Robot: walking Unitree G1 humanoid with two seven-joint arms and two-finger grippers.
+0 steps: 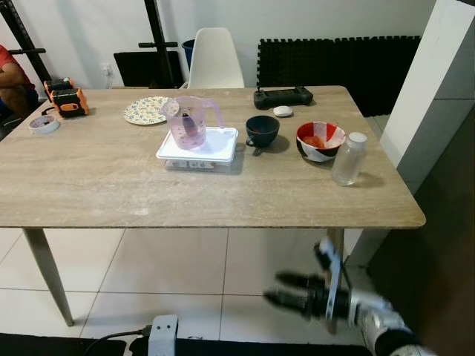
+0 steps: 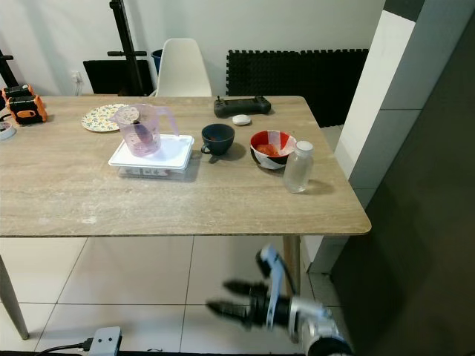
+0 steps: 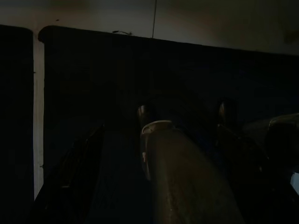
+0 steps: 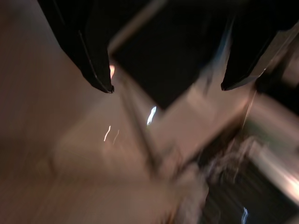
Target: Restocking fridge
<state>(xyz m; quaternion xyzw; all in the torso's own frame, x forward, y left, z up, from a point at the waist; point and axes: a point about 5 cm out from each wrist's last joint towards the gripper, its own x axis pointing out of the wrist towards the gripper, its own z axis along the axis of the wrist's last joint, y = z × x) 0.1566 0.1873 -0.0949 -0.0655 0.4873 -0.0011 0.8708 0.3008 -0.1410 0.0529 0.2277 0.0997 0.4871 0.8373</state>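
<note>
Surface (image 1: 111, 185) ahead, chair (image 1: 214, 58) behind its far edge. Near middle: tray (image 1: 220, 150) with jug (image 1: 190, 122) standing on it. Right of tray: cup (image 1: 262, 130), then bowl (image 1: 320, 141), then bottle (image 1: 348, 159) upright near right edge. Behind cup: controller (image 1: 283, 96), small pod (image 1: 283, 111) just before it. Left of jug: plate (image 1: 145, 110). Far left: tape roll (image 1: 44, 124), tool (image 1: 65, 97) behind it. Person's arm (image 1: 10, 78) at left edge. Right hand (image 1: 286, 290) at tabletop height, just before near edge, toward right corner. Left wrist's camera mount with cable, bottom.
</note>
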